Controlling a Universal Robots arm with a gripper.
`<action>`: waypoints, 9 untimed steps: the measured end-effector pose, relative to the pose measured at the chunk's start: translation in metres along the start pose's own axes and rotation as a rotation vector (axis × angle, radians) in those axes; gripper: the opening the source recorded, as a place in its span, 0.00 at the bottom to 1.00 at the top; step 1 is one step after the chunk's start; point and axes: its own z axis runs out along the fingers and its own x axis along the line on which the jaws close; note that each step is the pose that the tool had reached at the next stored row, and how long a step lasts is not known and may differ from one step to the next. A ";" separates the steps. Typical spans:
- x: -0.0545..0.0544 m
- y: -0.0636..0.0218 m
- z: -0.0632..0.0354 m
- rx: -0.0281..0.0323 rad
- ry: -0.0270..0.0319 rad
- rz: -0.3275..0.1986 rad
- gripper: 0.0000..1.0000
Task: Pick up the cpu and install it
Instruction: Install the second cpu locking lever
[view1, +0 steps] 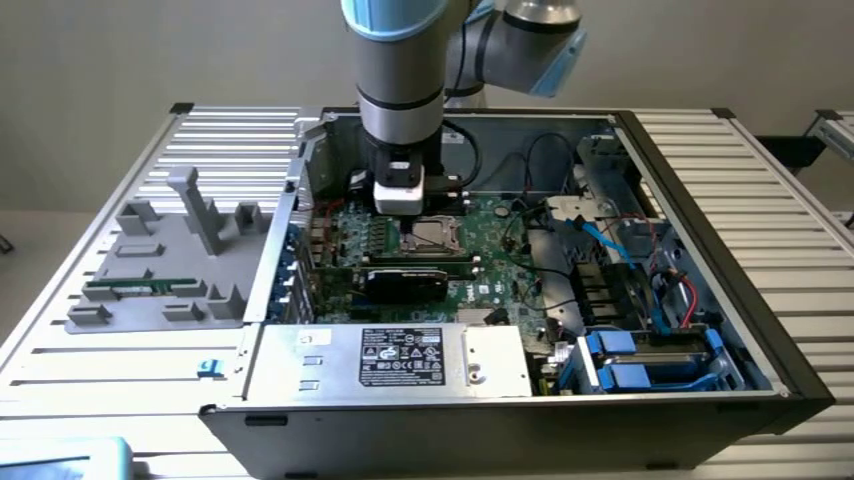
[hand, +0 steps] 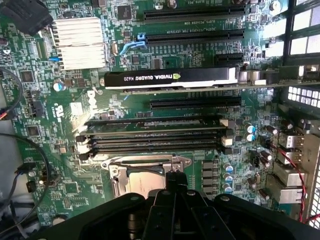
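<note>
The cpu (view1: 431, 236) is a pale silver-beige square lying inside the metal socket frame (hand: 120, 172) on the green motherboard of the open computer case (view1: 694, 230). In the wrist view a strip of its pale top, the cpu (hand: 141, 183), shows just past my black fingers. My gripper (view1: 403, 214) hangs straight down from the arm at the socket's edge, toward the exterior view's left. Its fingers are shut together (hand: 176, 178), and nothing shows between them. Whether the tips touch the cpu I cannot tell.
Black memory slots (hand: 155, 135) and a black graphics card (hand: 170, 77) lie just in front of the socket, with a finned heatsink (hand: 79, 42) further forward. Cables (view1: 614, 240) and blue drive bays (view1: 654, 360) crowd the case's right. A grey fixture (view1: 160, 270) with a green memory stick (view1: 134, 288) sits outside on the left.
</note>
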 end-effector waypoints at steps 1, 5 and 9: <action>-0.001 0.0004 0.0018 0.0022 0.0001 0.000 0.11; -0.006 0.0022 0.0084 0.0071 -0.0005 0.000 0.11; -0.011 0.0040 0.0154 0.0080 -0.0005 0.000 0.11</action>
